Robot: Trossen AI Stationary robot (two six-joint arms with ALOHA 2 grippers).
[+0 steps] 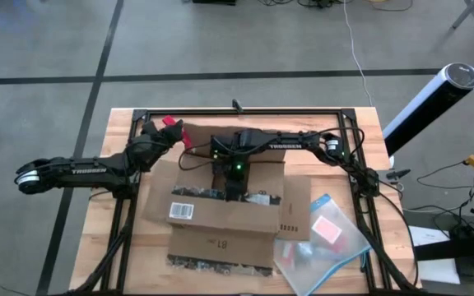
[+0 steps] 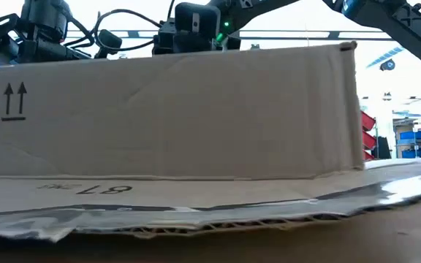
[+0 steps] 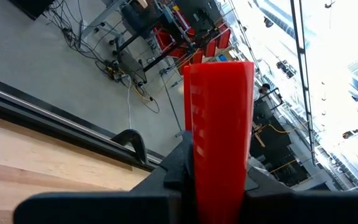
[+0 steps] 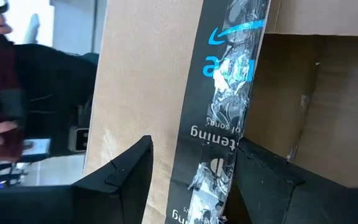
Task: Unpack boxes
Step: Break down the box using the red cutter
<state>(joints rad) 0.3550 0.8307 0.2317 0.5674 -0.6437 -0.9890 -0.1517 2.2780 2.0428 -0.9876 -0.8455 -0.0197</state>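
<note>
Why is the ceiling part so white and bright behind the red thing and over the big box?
Left wrist view: glare from the bright ceiling washes out the area beside the red tool, which is shut in the left gripper. Low view: the same glare whitens the background above the box. Right wrist view: the shiny tape throws back pale reflections.

Item count, high view:

- 1 cardboard box (image 1: 220, 215), flaps open, at table centre.
- 1 white barcode label (image 1: 183, 210), at 9 o'clock on the box top.
- 1 clear plastic pouch (image 1: 323, 238), at 3 o'clock from the box.
- 1 red tool (image 1: 172, 123), at 11 o'clock from the box.
- 2 arms, carrying 1 left gripper (image 1: 168, 130) and 1 right gripper (image 1: 232, 191).
</note>
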